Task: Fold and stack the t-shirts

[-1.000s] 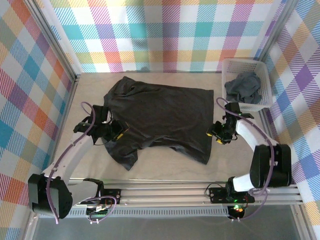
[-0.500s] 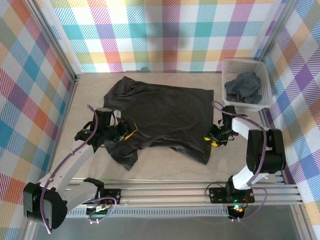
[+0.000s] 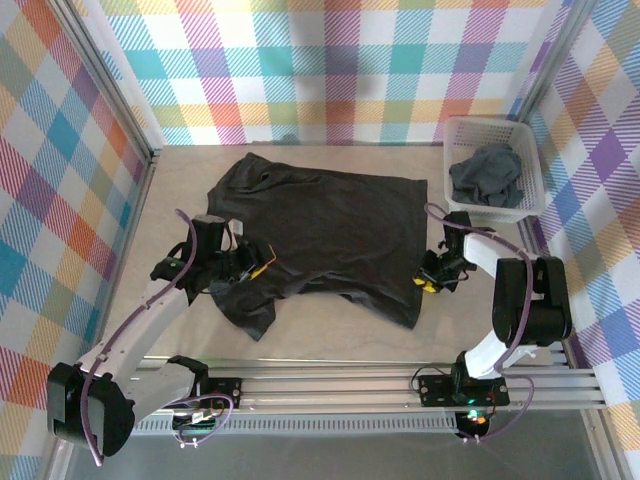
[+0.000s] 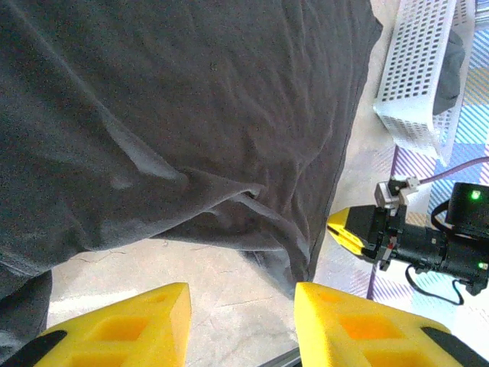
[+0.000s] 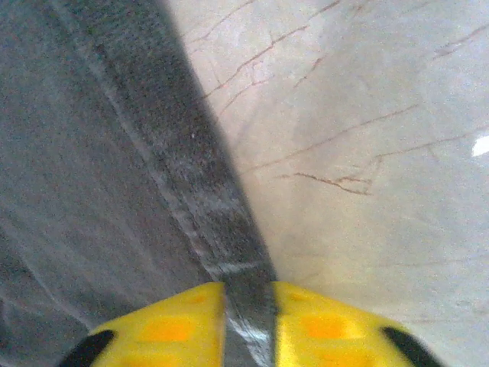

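A dark grey t-shirt (image 3: 330,225) lies spread flat on the table, collar to the left and hem to the right. My right gripper (image 3: 424,281) sits at the hem's near right edge. In the right wrist view it (image 5: 248,298) is partly open over the hem band of the t-shirt (image 5: 114,153). My left gripper (image 3: 250,272) hovers over the near left sleeve. In the left wrist view it (image 4: 241,313) is open, with bare table between its yellow fingers and the t-shirt (image 4: 191,115) beyond. A second crumpled t-shirt (image 3: 485,175) lies in the basket.
A white lattice basket (image 3: 490,125) stands at the back right, also seen in the left wrist view as the basket (image 4: 416,69). Plaid walls close in the table on three sides. Bare tabletop runs along the near edge in front of the shirt.
The right gripper has come down to the hem at the shirt's right edge, still partly open. The left gripper moved slightly right over the sleeve, then held still.
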Robot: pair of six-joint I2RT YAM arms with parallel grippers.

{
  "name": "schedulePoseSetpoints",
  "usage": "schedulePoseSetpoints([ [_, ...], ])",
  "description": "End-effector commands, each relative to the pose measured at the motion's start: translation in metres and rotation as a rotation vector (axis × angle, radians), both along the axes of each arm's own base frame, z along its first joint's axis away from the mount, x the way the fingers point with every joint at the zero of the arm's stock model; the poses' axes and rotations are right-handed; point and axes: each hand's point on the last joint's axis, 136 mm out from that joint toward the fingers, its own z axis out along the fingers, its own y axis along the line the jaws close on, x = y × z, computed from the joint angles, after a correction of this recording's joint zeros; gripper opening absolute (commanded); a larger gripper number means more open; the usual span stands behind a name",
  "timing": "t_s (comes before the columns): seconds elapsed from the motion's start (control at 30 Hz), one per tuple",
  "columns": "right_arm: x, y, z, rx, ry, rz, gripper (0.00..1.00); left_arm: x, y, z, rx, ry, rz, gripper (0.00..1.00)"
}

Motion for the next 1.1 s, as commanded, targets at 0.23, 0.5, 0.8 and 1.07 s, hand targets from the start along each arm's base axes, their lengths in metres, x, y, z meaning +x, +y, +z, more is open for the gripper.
schedulePoseSetpoints([
  [0.23,-0.044,0.007,-0.004,0.052,0.046,-0.008,0.39,0.005,-0.006,0.01,-0.024,-0.028,-0.009,0.4],
  [0.5,-0.046,0.015,-0.013,0.087,0.061,-0.015,0.32,0.006,-0.026,0.015,-0.076,-0.044,-0.078,0.38],
  [0.8,-0.032,0.025,-0.01,0.09,0.053,-0.005,0.18,0.008,-0.026,0.014,-0.067,-0.042,-0.072,0.37],
  [1.07,-0.047,0.023,0.004,0.002,0.083,0.02,0.27,0.006,-0.024,0.014,-0.061,-0.044,-0.069,0.37],
])
